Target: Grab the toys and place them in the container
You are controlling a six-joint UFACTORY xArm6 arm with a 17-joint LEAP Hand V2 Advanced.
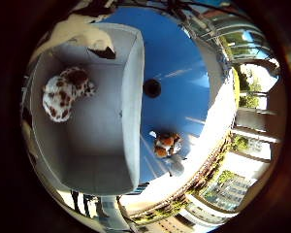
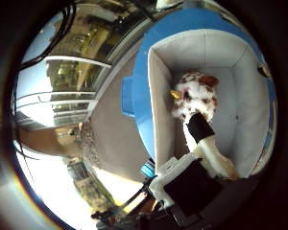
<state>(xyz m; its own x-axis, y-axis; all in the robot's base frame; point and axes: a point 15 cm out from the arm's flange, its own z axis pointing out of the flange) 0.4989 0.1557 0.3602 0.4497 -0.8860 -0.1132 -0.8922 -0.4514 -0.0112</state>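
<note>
— So where's the robot hand right now?

— Hanging over the container, the pale grey fabric box. One finger reaches out fairly straight, its black tip just by the spotted toy, curled round nothing. I'd call it relaxed and empty, though I can't see the other fingers.

— And that toy is inside?

— Yes, a white plush with brown patches, lying on the box floor near one wall. My guess is the hand is high over the box because it has let the toy fall there.

— Anything left?

— A second toy, orange, brown and white, sits further off on the blue tabletop, well apart from the box. Beside it lies something pale I can't identify, and a dark round spot marks the blue surface between.
</note>
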